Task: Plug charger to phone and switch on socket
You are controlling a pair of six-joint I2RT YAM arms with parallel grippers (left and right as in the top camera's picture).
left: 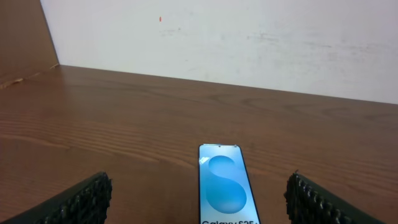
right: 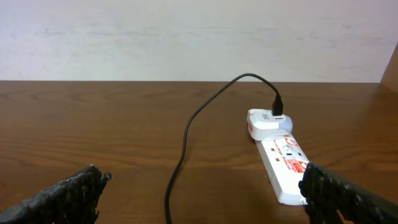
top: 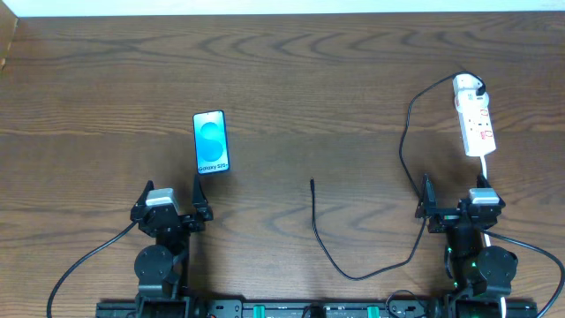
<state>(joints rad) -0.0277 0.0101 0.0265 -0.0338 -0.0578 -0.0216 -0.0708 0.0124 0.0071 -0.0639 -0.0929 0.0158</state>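
Both my arms are raised at the table's (top: 88, 88) near edge. Left gripper (top: 173, 191) spread wide, empty; the phone (top: 211, 141) lies flat just ahead, blue screen up. Right gripper (top: 455, 198) wide, empty, facing the socket (top: 475, 119). The charger (top: 328, 256) tip lies loose mid-table, apart from the phone.

The table (top: 309, 79) is grained, satin-finish wood; the phone (top: 211, 141) screen is glossy; the socket (top: 475, 119) is smooth white plastic; the charger (top: 313, 208) matt black.
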